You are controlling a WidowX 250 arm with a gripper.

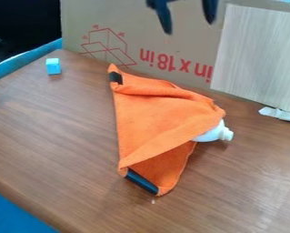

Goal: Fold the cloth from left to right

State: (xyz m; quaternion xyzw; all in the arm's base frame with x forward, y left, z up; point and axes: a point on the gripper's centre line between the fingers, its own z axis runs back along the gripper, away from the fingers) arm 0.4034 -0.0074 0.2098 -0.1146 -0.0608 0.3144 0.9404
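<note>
Orange cloth [156, 111] lies between the back and front edges of the bench [56, 136], so with my gripper [188, 27] wide and empty above, I should pinch its hem facing the blue block [53, 66] shallowly, clearing the white bottle [216, 133].

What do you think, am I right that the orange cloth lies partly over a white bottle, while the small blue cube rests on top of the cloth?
Not quite: the camera view shows the small blue cube on the wooden table, apart from the cloth. The orange cloth does lie partly over a white bottle.
</note>
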